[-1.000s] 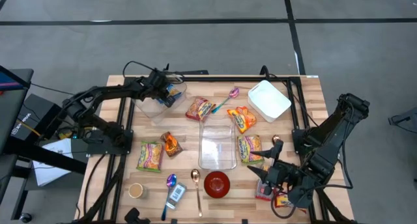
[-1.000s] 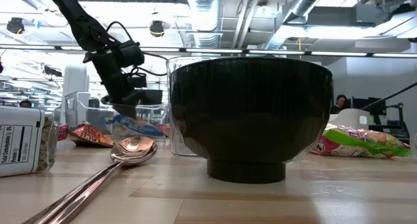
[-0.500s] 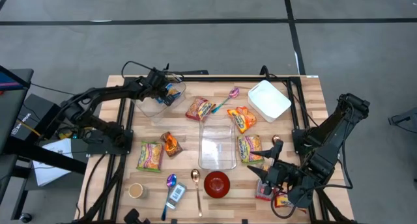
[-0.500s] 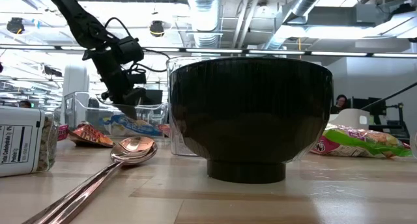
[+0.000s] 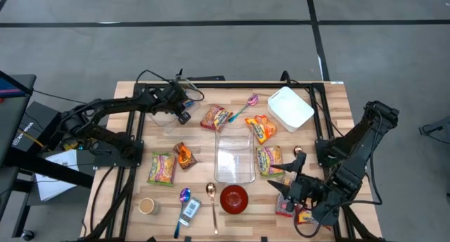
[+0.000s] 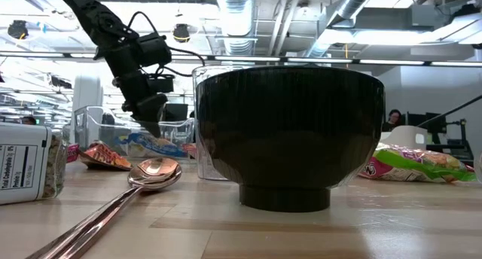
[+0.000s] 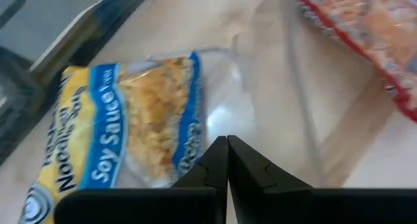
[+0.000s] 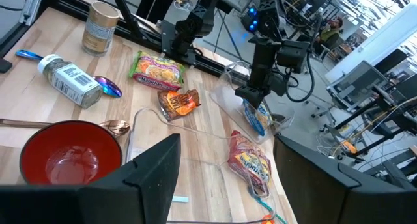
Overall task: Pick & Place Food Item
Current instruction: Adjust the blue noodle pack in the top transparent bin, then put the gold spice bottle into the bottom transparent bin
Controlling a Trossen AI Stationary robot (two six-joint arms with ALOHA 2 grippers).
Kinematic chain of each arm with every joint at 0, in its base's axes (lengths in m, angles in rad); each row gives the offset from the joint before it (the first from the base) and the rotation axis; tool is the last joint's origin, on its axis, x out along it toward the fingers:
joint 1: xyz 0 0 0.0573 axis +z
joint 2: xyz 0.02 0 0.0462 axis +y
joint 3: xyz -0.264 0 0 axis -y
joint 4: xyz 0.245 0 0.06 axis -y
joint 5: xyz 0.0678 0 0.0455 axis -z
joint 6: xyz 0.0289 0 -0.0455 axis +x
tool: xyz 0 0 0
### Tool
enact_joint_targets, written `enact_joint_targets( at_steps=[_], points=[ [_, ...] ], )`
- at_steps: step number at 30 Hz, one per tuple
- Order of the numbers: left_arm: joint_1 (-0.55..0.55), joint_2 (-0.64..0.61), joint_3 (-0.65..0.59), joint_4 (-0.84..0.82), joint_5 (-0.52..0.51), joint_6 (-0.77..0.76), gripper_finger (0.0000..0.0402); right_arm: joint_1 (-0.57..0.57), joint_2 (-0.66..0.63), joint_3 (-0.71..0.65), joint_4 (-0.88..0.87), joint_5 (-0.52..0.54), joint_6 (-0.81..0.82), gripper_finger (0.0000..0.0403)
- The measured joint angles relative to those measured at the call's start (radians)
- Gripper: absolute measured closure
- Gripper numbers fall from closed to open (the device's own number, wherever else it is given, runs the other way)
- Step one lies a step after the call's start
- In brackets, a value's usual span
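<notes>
Left gripper [image 5: 184, 117] hangs over the clear plastic tub [image 5: 160, 116] at the table's eleven o'clock. Its two fingers [image 7: 215, 168] are clenched together with nothing between them. Directly below, inside the tub, lies the yellow-and-blue soy sauce noodle packet [image 7: 124, 123], flat on the tub floor and not gripped.

Towards twelve o'clock lies a red noodle packet [image 5: 215, 118], and at one o'clock a white rectangular lidded container [image 5: 290, 107]. A clear rectangular glass dish [image 5: 234, 159] occupies the table centre, with a red bowl [image 5: 234, 198] just beside it at six o'clock.

Right gripper [image 5: 290, 188] waits high above the table's five o'clock corner. Its fingers [image 8: 156, 168] stand apart, released, with nothing between them.
</notes>
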Motion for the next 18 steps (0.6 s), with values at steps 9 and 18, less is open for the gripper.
enact_joint_targets(
  at_steps=[9,18],
  points=[
    [-0.041,0.0,0.0,0.01,0.026,-0.008,0.0401,0.0,0.0,0.0,-0.002,0.0,0.007,0.0163],
    [-0.049,0.0,0.0,0.031,0.076,-0.004,0.0401,0.0,0.0,0.0,-0.002,0.0,0.007,0.0163]
  ],
)
